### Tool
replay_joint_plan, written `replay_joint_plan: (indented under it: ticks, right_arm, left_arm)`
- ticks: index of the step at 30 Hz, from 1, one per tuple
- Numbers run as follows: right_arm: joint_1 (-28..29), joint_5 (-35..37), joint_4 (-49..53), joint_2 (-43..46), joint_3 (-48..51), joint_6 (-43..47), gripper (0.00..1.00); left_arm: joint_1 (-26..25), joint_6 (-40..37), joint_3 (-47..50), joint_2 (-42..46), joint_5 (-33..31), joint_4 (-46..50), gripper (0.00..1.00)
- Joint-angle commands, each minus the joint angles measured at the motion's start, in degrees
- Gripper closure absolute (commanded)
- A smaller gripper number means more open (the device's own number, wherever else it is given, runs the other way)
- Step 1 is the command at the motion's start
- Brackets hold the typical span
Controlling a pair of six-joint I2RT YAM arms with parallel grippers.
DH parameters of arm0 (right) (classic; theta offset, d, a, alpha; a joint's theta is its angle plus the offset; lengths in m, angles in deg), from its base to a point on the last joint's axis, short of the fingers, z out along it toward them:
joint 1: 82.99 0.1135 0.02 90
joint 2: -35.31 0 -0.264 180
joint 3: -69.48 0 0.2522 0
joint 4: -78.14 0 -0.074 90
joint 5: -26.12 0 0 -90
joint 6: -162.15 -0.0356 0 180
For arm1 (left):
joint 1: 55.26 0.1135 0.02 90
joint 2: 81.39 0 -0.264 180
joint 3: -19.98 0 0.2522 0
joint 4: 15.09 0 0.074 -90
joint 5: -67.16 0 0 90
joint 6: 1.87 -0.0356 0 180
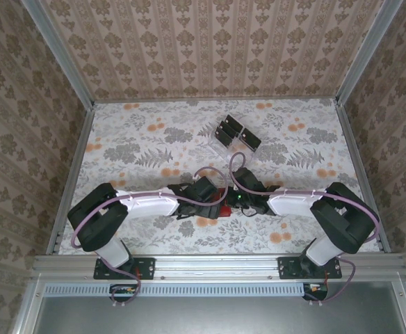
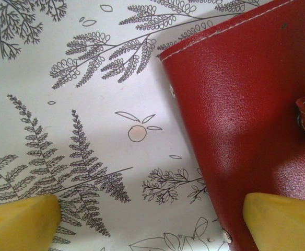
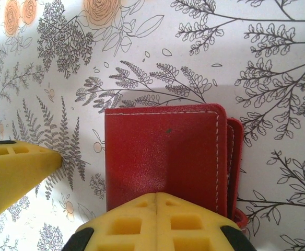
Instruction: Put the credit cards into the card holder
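Evidently little has been done: the cards [image 1: 235, 132] are kept in a clear tray [image 1: 219, 147] at the far middle of the table [image 1: 133, 139], well apart from the wallet [image 3: 163, 157], and none is seen put in. The wallet (red, grained, white-stitched, with a snap tab at one edge) is laid folded shut near the arms, between both grippers. The left gripper [image 2: 151, 209] is spread wide, one finger over the wallet. The right gripper [image 3: 156, 212] is clenched above the wallet; whether anything is pinched cannot be told. Opening the wallet and loading every card are judged to be left.
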Motion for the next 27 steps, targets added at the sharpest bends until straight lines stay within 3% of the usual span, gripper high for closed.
replay_joint_plan:
  ticks: [1, 13, 21, 24, 27]
  right_arm:
    - [0.9, 0.5, 11.3, -1.1, -2.6, 1.0, 0.93]
    - [0.9, 2.1, 18.8, 2.0, -16.8, 3.1, 0.46]
    - [-4.0, 6.9, 26.1, 14.8, -17.4, 7.1, 0.14]
    - [-7.3, 10.4, 29.2, 20.1, -16.9, 9.9, 0.11]
    - [-10.0, 18.6, 32.5, 24.8, -16.8, 13.1, 0.05]
  left_arm:
    - [1.3, -1.8, 1.3, -1.2, -1.6, 0.5, 0.0]
    - [10.8, -6.6, 0.9, 15.0, -5.5, 3.6, 0.0]
    - [21.0, -7.0, 1.9, 30.3, -8.5, 5.0, 0.0]
    - [24.2, -8.8, 2.5, 35.1, -12.7, 3.3, 0.0]
    - [26.9, -13.2, 5.1, 40.1, -18.4, -2.3, 0.0]
